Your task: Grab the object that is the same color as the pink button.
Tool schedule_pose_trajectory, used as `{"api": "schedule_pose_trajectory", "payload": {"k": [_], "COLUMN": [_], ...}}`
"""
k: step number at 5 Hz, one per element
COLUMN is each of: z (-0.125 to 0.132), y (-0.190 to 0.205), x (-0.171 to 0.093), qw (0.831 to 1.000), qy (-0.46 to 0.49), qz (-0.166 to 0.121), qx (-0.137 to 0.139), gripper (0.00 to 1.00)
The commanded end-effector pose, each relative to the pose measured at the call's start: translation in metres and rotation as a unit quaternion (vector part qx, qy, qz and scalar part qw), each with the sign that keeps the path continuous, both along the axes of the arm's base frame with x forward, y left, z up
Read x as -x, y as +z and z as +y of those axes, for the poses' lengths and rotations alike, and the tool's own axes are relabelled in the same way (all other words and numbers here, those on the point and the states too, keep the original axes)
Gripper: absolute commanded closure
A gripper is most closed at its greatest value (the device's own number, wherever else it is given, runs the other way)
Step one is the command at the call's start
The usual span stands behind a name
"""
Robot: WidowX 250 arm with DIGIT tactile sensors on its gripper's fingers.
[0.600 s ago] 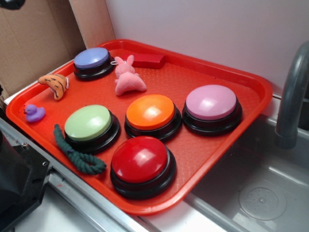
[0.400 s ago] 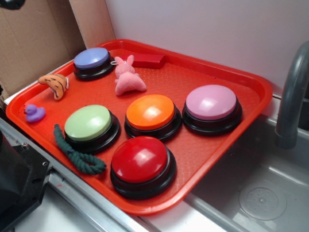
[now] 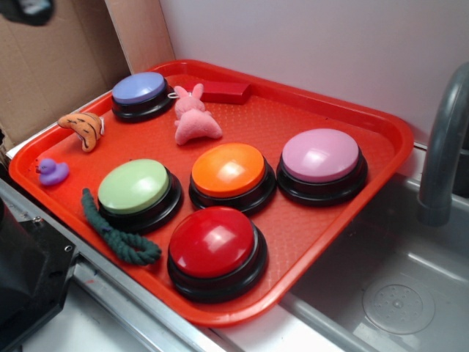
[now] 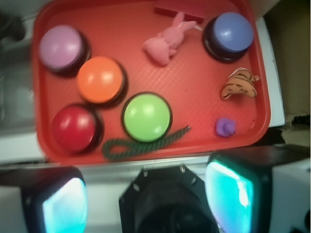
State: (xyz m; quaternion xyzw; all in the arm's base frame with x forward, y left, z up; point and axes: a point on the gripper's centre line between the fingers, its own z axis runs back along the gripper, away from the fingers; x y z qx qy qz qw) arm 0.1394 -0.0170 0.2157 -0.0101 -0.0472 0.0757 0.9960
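Observation:
The small pink plush bunny point(image 3: 193, 114) lies on the red tray point(image 3: 381, 139), just right of the blue-purple button; it also shows in the wrist view point(image 4: 166, 40). The pink button point(image 3: 321, 157) stands at the tray's right side, and shows in the wrist view point(image 4: 60, 46) at top left. My gripper point(image 4: 146, 194) hovers high above the tray's near edge, far from the bunny. Its fingers point(image 4: 232, 194) with cyan pads stand wide apart with nothing between them. In the exterior view the gripper point(image 3: 26, 9) is only a dark blur at the top left corner.
On the tray also stand a blue-purple button point(image 3: 139, 91), green button point(image 3: 135, 187), orange button point(image 3: 229, 171) and red button point(image 3: 212, 243). An orange striped plush point(image 3: 85, 127), purple duck point(image 3: 51, 171), green rope point(image 3: 117, 235) and red block point(image 3: 223, 91) lie around. A sink faucet point(image 3: 443, 147) stands right.
The dark blur of my gripper at the exterior view's top left corner has come slightly further into the picture. Nothing on the tray has moved.

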Motion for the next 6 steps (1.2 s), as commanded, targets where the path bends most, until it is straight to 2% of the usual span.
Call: {"api": "schedule_pose_trajectory", "payload": {"k": [1, 2, 3, 4, 5, 6], "z": [0.022, 0.032, 0.049, 0.062, 0.074, 0.077], "y": [-0.042, -0.068, -0.102, -0.129, -0.151, -0.174], "x": [-0.05, -0.068, -0.092, -0.108, -0.119, -0.128], "qw": [0.982, 0.967, 0.952, 0.943, 0.94, 0.945], "qy": [0.183, 0.249, 0.301, 0.329, 0.335, 0.318], "qz": [-0.05, -0.05, -0.056, -0.058, -0.062, -0.067], "qx": [-0.007, -0.004, 0.016, 0.004, 0.008, 0.023], "gripper": [0.0, 0.0, 0.0, 0.0, 0.0, 0.0]}}
